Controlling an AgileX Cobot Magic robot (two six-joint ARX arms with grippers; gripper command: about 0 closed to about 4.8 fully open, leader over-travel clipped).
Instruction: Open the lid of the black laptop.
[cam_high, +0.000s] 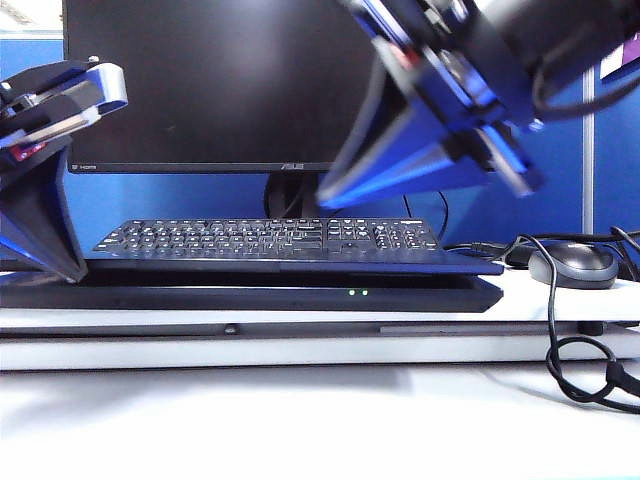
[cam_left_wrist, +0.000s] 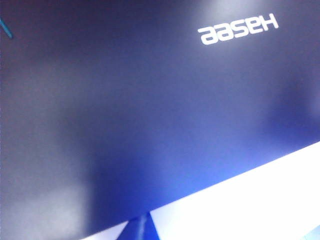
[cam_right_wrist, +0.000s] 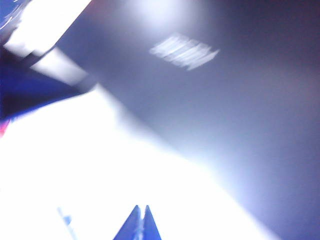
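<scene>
**A:** Exterior view first. Where's the black laptop (cam_high: 200, 297)?

**B:** It lies slightly open on the white bench (cam_high: 300, 420), at the centre, with two green lights on its front edge. A keyboard (cam_high: 270, 238) sits just behind it, the ASUS monitor (cam_high: 210, 80) is at twelve o'clock, and a mouse (cam_high: 572, 262) with its cable (cam_high: 590, 372) is at three.

**A:** And the hands?

**B:** The left hand (cam_high: 60, 255) is at nine o'clock, pointing down at the laptop's left end. The right hand (cam_high: 345, 185) hangs blurred at one o'clock, above the keyboard.

**A:** Left wrist view?

**B:** The lid (cam_left_wrist: 150, 125) fills it, with the Hasee logo (cam_left_wrist: 237, 28) sharp. The left hand's two blue fingertips show, pressed together, holding nothing.

**A:** Right wrist view?

**B:** It's blurred. The lid (cam_right_wrist: 225, 125) lies beyond the bright bench (cam_right_wrist: 100, 165). The right hand's (cam_right_wrist: 140, 224) two blue fingertips (cam_right_wrist: 133, 226) are pressed together, holding nothing.
</scene>
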